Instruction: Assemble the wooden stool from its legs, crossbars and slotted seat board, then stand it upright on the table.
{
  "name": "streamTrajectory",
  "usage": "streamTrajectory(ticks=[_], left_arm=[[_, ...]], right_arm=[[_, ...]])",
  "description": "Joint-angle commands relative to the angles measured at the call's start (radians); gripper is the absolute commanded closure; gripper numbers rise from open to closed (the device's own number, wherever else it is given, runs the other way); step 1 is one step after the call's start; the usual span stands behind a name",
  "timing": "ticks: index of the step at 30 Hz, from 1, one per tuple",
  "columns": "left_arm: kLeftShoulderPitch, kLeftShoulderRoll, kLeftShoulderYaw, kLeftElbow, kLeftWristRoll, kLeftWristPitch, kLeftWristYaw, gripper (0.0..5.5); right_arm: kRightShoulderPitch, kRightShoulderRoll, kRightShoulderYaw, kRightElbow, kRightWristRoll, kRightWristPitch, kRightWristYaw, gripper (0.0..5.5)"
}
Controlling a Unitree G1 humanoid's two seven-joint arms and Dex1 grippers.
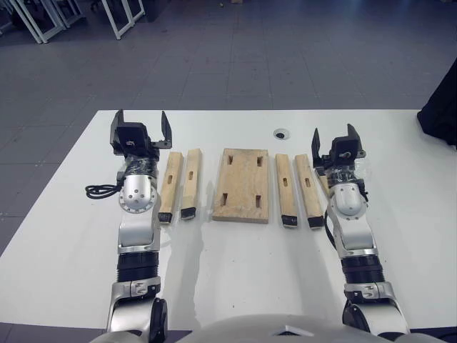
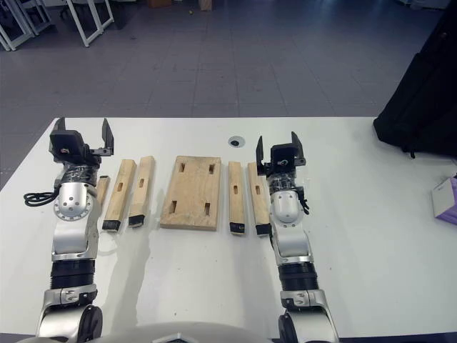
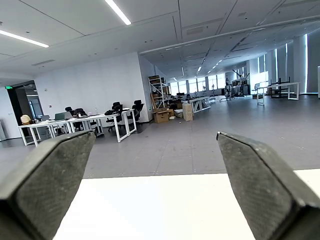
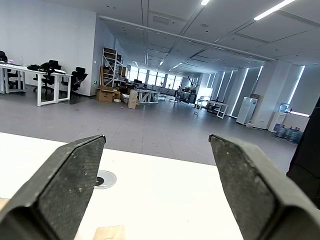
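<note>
Start at your left pincer [image 1: 142,118]: its fingers are spread wide with nothing between them, held over the white table [image 1: 214,286]. Outboard of that arm, back toward you from the pincer, hangs a coiled black cable [image 1: 100,190]. Swing the forearm sideways and the cable swings along with it.

Under the same forearm, behind the pincer, a slim wooden piece [image 2: 102,190] peeks out. It is probably a crossbar. Most of it is hidden, so a blind descent may pin it or shove it away.

Just inboard of the left pincer, and a little nearer you, sits the left pair of legs [image 1: 171,184], side by side and almost touching. Come down on one with the fingers this wide and you risk catching both or knocking the neighbour askew.

Between the two pincers the slotted seat board [image 1: 243,184] lies flat with its slots facing up. It is broad and sits flush on the table, so I judge a top-down pinch likely to slip. A glancing bump would also turn its slots out of line with the legs.

Just inboard of the right pincer [image 1: 333,134] lies the right pair of legs [image 1: 285,190], equally crowded and carrying the same double-grab risk. That pincer is also released and empty.

Well outboard of it, a purple box [image 2: 446,200] sits near the table's edge. It only matters if your elbow swings wide.
</note>
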Motion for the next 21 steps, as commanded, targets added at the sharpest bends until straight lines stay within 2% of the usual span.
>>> streamTrajectory(ticks=[1, 11, 16, 21], left_arm=[[-0.001, -0.024, 0.0, -0.004, 0.006, -0.011, 0.033, 1.02], [-0.017, -0.024, -0.025, 0.038, -0.077, -0.082, -0.076, 1.02], [-0.006, -0.02, -0.023, 0.023, -0.013, -0.024, -0.015, 1.02], [-0.024, -0.031, -0.037, 0.016, -0.024, 0.031, -0.034, 1.02]], right_arm=[[-0.044, -0.026, 0.009, 0.03, -0.031, -0.008, 0.003, 1.68], [-0.029, 0.003, 0.027, -0.003, -0.005, -0.065, 0.009, 1.68], [-0.017, 0.002, -0.005, -0.023, 0.046, 0.022, 0.041, 1.68], [-0.037, -0.002, 0.007, -0.059, 0.061, 0.152, 0.086, 1.68]])
